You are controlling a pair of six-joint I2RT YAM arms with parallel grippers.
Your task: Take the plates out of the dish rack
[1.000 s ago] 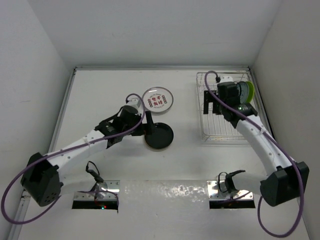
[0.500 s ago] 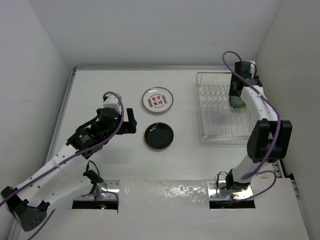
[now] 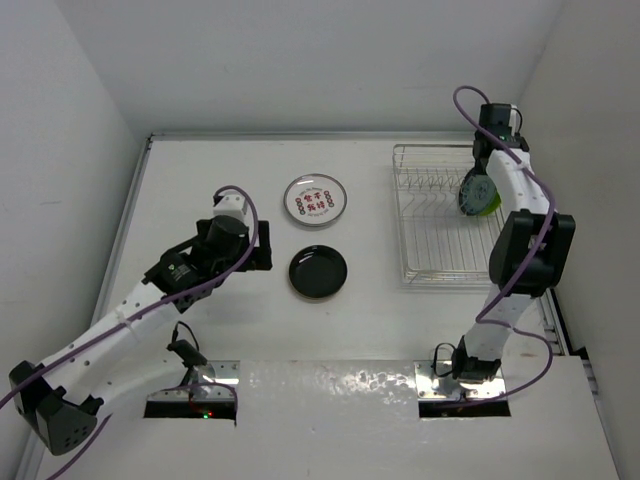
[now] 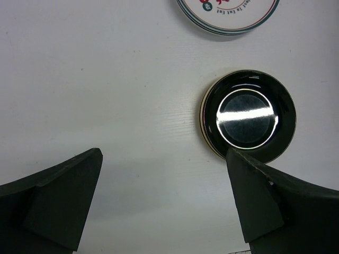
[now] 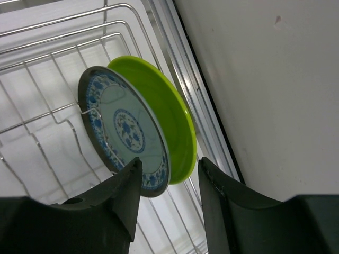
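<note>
There are 4: black plate, red-patterned white plate, lime-green plate, blue-patterned plate.

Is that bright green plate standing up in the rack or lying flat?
Standing on edge. The green plate is upright in the dish rack, right beside a blue-patterned plate, also upright.

A white counter is spreading across the scene, and plain white walls are enclosing it at the left, back and right. A silver strip is running along its right edge, and a small dark mark is showing on the right wall.
</note>
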